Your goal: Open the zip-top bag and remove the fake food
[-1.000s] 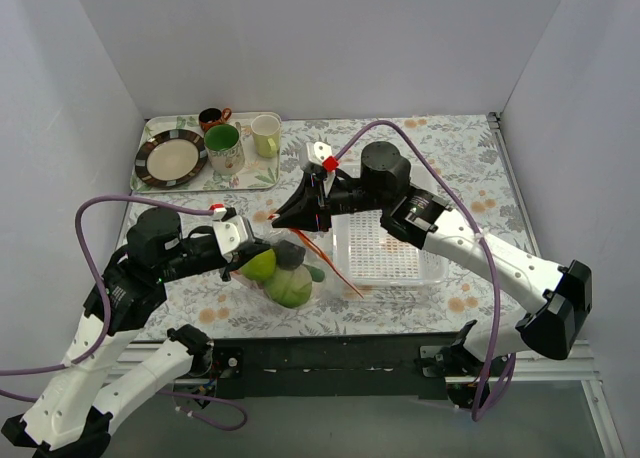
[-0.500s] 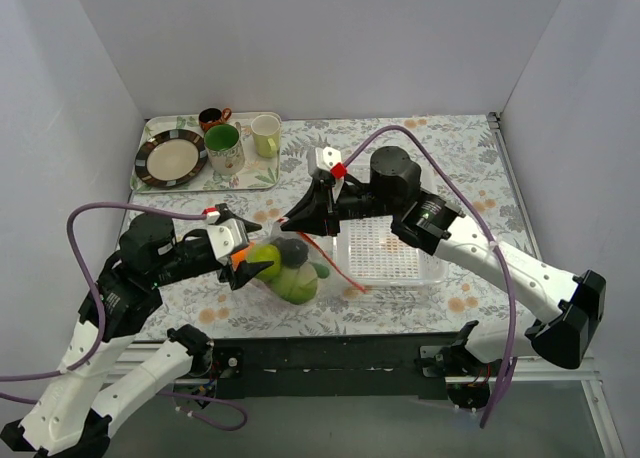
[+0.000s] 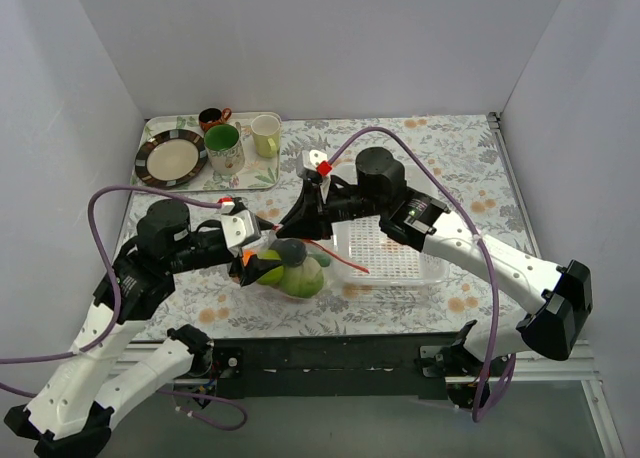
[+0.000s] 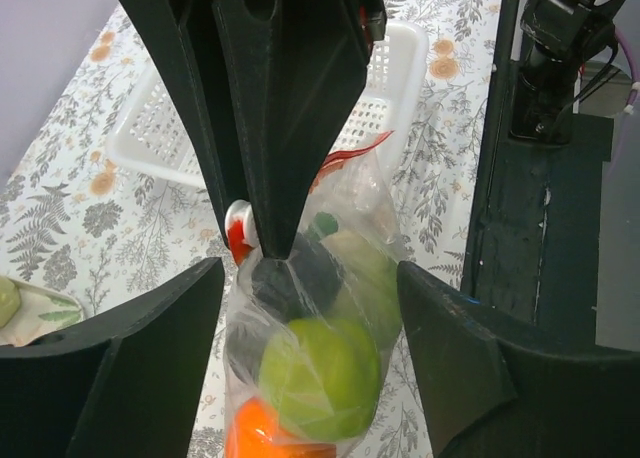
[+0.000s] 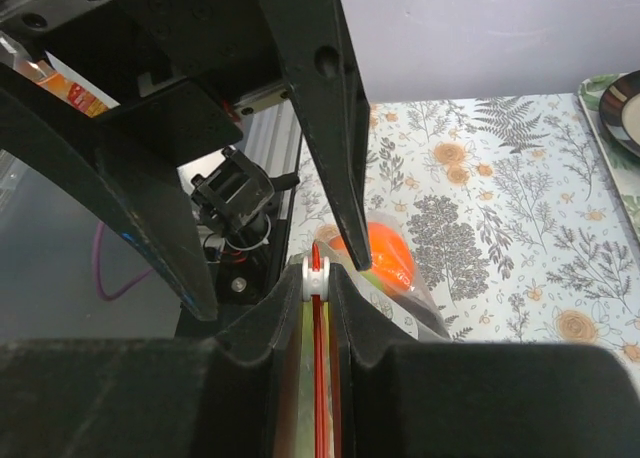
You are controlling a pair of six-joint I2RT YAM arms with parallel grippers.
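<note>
The zip-top bag (image 3: 292,274) hangs by its orange-red zip strip (image 5: 317,378) just above the table, left of the basket. My right gripper (image 3: 293,228) is shut on that strip, with the white slider (image 5: 317,271) at its fingertips (image 5: 345,308). Inside the bag the fake food shows: a green apple (image 4: 320,373), an orange (image 4: 262,436), a dark piece (image 4: 290,283) and a paler green fruit (image 4: 365,268). My left gripper (image 4: 308,278) stands open, one finger on each side of the bag with gaps between.
A white perforated basket (image 3: 432,266) sits right of the bag. A tray (image 3: 200,181) at the back left carries a plate (image 3: 172,158), a green mug (image 3: 223,146), a cream mug (image 3: 265,135) and a small brown cup (image 3: 212,116). Grey walls enclose the flowered table.
My left gripper, shut a second ago at the bag's left end, has opened and now straddles the bag. The right gripper has kept its hold on the zip strip and shifted slightly.
</note>
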